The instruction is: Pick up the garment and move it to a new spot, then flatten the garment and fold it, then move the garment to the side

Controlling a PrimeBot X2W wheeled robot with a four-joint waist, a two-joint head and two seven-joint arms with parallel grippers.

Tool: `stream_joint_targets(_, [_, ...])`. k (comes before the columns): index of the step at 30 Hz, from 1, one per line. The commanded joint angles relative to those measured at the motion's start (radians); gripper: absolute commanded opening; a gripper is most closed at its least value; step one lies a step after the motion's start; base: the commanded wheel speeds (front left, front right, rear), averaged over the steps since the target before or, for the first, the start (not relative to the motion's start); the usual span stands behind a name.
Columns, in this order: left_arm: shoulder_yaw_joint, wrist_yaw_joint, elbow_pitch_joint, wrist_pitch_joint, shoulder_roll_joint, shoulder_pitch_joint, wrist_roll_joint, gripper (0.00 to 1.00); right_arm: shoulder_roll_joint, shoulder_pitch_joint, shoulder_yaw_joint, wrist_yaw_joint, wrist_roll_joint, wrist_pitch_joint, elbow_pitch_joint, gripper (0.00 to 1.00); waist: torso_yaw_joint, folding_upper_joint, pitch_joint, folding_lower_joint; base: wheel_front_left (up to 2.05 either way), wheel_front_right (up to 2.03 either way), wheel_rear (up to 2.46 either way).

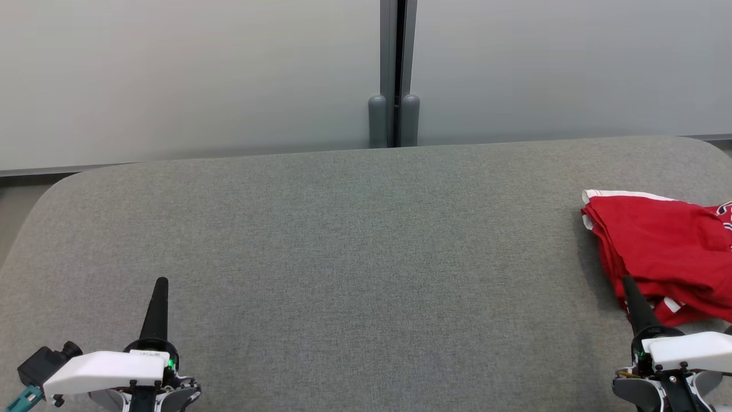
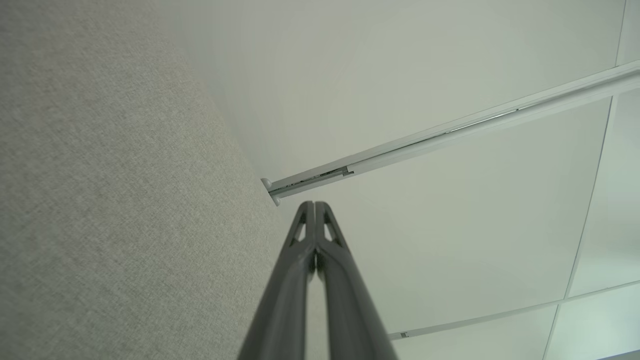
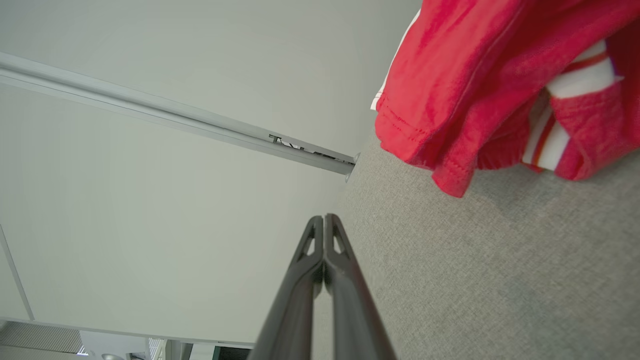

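Inspector: Head camera?
Surveyor: High, facing forward and down over the grey counter (image 1: 366, 257) to the wall panels (image 1: 171, 74).
Inspector: Wrist cameras?
Surveyor: Low over the counter, each sighting along its own claw: left claw (image 2: 315, 205), right claw (image 3: 325, 217). All three views share the wall's post (image 1: 394, 74).

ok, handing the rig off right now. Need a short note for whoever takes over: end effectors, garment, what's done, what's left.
Left end effector: shut, empty, over the near-left of the grey fabric surface.
Right end effector: shut, empty. Its tip is by the near edge of the garment, and the wrist view shows it is not gripping the cloth.
Garment: red with white trim, folded in a layered bundle at the right end of the surface, partly cut off by the head view's edge.
Done: it lies folded and set aside.
Left: nothing evident.
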Motion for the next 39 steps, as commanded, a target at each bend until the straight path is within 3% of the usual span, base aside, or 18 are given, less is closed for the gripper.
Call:
stream_joint_targets(1, [0.006, -0.005, -0.009, 0.006, 0.006, -0.021, -0.022, 0.00, -0.003, -0.018, -0.009, 0.000, 0.022, 0.008, -0.012, 0.00, 0.000, 0.0000, 0.000, 0.0000, 0.00, 0.00, 0.00])
stream_joint_targets(39, [0.036, -0.015, -0.009, 0.081, 0.008, -0.050, -0.293, 0.00, 0.020, -0.017, -0.051, 0.000, 0.276, 0.081, -0.025, 0.00, 0.001, 0.0000, 0.006, 0.0000, 0.00, 0.00, 0.00])
